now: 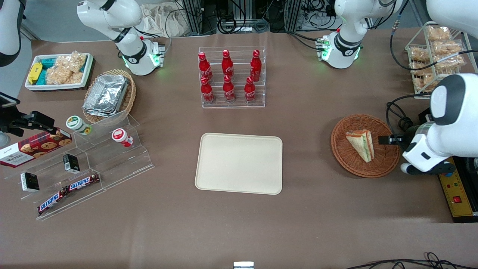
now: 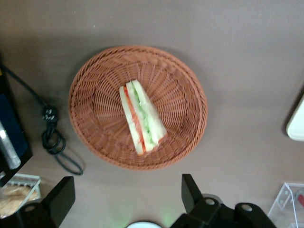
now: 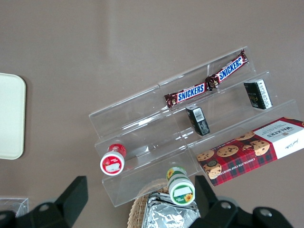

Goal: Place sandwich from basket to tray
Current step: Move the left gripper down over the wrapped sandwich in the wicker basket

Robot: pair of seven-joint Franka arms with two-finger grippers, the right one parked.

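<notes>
Tray (image 1: 239, 163) lies nearest the front camera, bare. Sandwich (image 2: 141, 116) is seen on its side in the basket (image 2: 95, 85), near centre, layers exposed; basket sits toward the working arm's end. Judged light, soft, easily crushed, wrap likely slippery. Hold is best taken across the 2 bread faces, mid-wedge, with gentle force. Gripper (image 2: 127, 195) hovers above the basket rim, fingers spread, nothing held.

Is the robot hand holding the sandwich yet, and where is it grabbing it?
No, nothing is held. The gripper hangs above the basket with its fingers open and nothing between them. The sandwich lies in the basket, untouched.
</notes>
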